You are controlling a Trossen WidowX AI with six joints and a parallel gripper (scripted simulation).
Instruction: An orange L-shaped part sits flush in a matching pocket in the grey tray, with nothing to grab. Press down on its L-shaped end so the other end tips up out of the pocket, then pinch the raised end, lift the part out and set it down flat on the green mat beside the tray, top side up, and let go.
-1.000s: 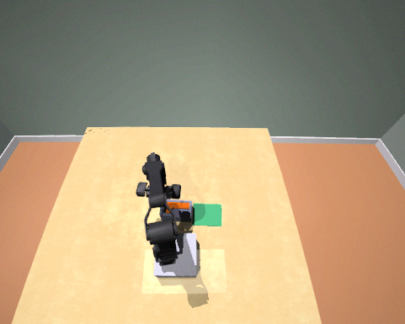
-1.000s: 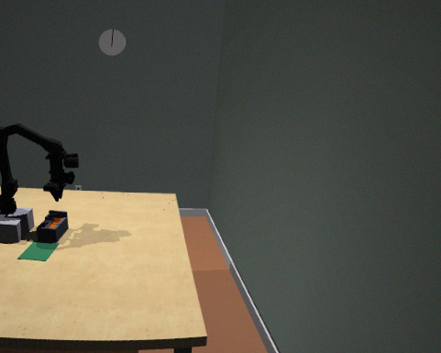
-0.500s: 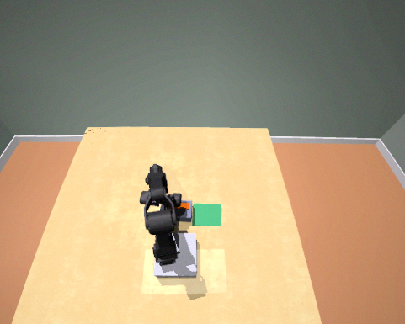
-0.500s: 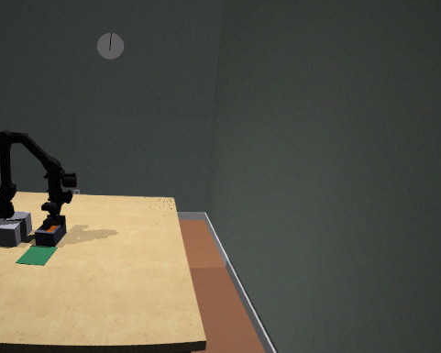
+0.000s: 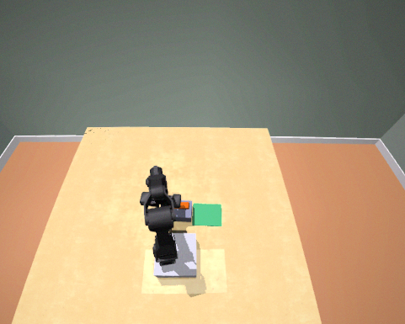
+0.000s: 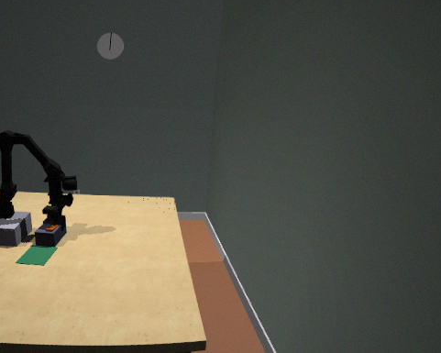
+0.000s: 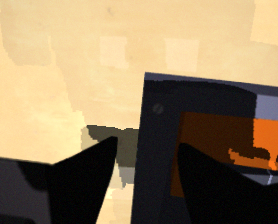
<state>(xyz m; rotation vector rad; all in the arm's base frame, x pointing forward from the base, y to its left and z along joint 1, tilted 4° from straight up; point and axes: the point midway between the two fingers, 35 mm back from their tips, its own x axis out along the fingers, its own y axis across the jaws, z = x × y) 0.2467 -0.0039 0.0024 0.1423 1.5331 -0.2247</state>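
Note:
The orange L-shaped part [image 5: 184, 204] [image 6: 52, 227] [image 7: 215, 132] lies in the pocket of the grey tray [image 5: 187, 215] [image 6: 49, 237] [image 7: 154, 160]. My gripper [image 6: 52, 216] [image 7: 147, 147] points down just above the tray, its fingers partly apart with nothing between them. In the wrist view one finger is over the near end of the orange part and the other is over the table outside the tray's rim. In the top view the arm hides most of the tray and the fingertips. The green mat [image 5: 207, 215] [image 6: 37, 255] lies flat beside the tray.
The arm's grey base block [image 5: 183, 257] [image 6: 5, 229] stands on the wooden table [image 5: 112, 179] right next to the tray. The table's edges drop to an orange-brown floor [image 5: 343, 213] on both sides.

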